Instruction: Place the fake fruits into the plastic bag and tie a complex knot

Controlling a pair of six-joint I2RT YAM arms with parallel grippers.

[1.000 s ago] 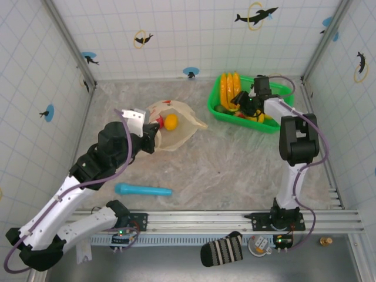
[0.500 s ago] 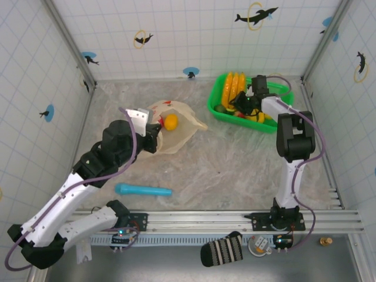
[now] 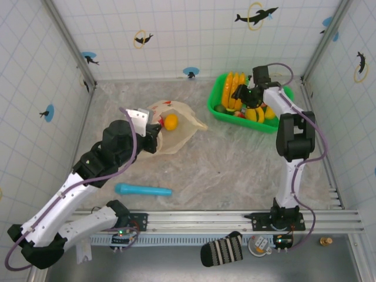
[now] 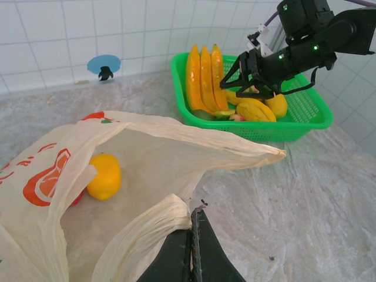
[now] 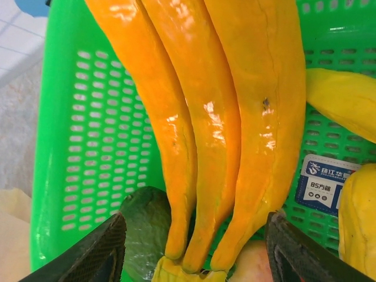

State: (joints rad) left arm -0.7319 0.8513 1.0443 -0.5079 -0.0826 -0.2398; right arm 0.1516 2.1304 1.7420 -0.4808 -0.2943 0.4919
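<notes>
Glossy plastic bananas [image 5: 205, 117], thin crinkled translucent bag [image 4: 170, 147]

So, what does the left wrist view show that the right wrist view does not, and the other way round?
Left wrist view: the plastic bag lying open, a yellow round fruit inside it, and the left claw shut on the bag's bunched edge.
Right wrist view: a blue-and-white label on the basket floor and a small dark speck on one banana.
Shared: the green basket, the three orange-yellow bananas, and the right claw, open over them.
</notes>
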